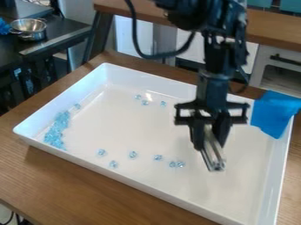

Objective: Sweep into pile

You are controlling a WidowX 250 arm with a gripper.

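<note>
Wooden table (76, 184) bears white tray (135, 132) of blue beads (57, 128), claw (209, 139) clamped on metal tool (214, 156).

Heap: I see light-blue, translucent, bead-like pieces (57, 128) bunched in a long strip by the left wall of the white rectangular tray (144, 182).
Strays, far side: three near the wall, apart from the heap; one more near its top.
Strays, near side: six, loosely strung out, two side by side.
Silvery bar: tilted, in my gripper (209, 136); floor contact unclear to me.
</note>
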